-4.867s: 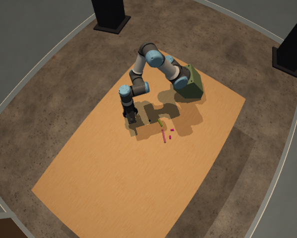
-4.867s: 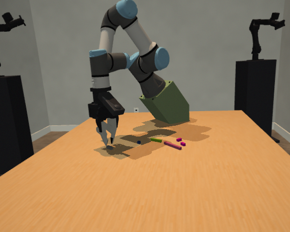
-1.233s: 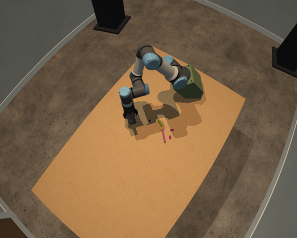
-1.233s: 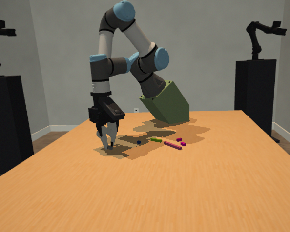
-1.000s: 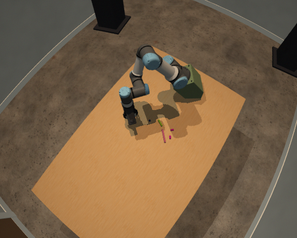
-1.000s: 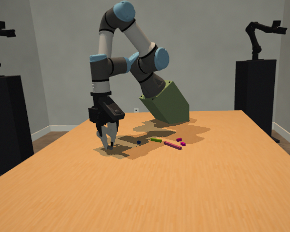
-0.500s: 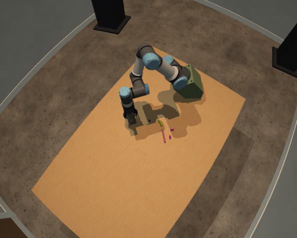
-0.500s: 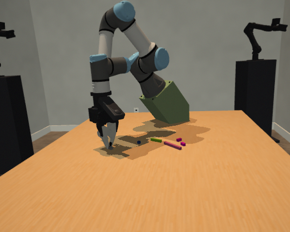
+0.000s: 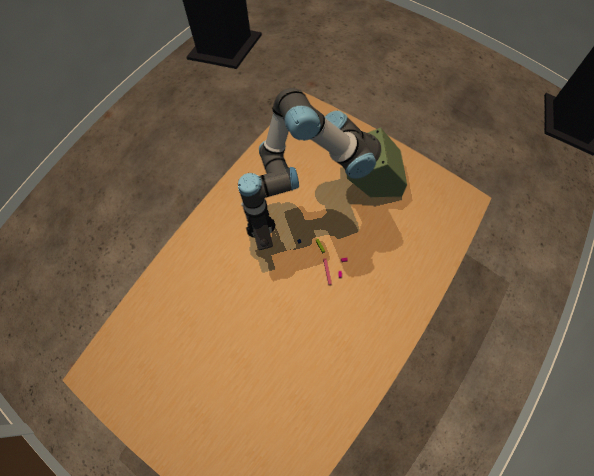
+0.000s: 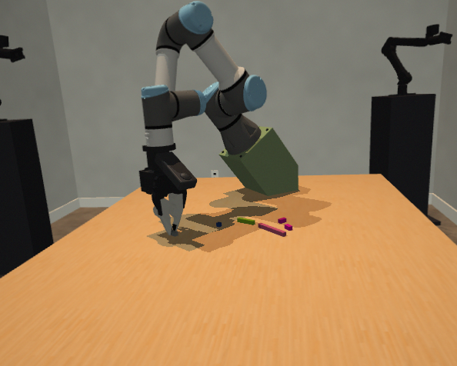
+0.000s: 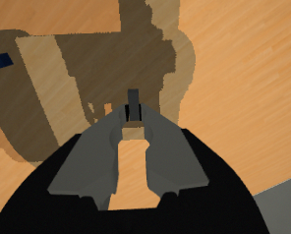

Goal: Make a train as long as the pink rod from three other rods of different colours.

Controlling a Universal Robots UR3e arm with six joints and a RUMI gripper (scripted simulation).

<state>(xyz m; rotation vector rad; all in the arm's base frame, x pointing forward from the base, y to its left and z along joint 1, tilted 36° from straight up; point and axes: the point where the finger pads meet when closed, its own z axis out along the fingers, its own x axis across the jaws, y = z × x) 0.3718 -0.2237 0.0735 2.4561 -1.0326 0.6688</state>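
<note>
My gripper (image 10: pixel 174 228) (image 11: pixel 134 105) is low over the table at the left, shut on the grey rod (image 10: pixel 174 233) (image 11: pixel 133 96). In the top view the hand hides that rod. A tiny dark blue rod (image 9: pixel 299 241) (image 10: pixel 218 224) (image 11: pixel 5 60) lies in the arm's shadow, right of the gripper in the top and exterior views. Further right lies the lime rod (image 9: pixel 320 245) (image 10: pixel 246 221). The long pink rod (image 9: pixel 327 272) (image 10: pixel 271 229) lies a small gap from its end. Two short magenta rods, one (image 9: pixel 344 259) (image 10: pixel 281 220) farther back and one (image 9: pixel 340 274) (image 10: pixel 288 227) nearer, lie apart beside the pink rod.
The arm stands on a green block (image 9: pixel 382 175) (image 10: pixel 269 169) at the back of the wooden table (image 9: pixel 200 350) (image 10: pixel 231 307). The arm's shadow covers the area around the gripper and the blue rod. Black pedestals (image 9: pixel 217 30) (image 10: pixel 401 146) stand off the table.
</note>
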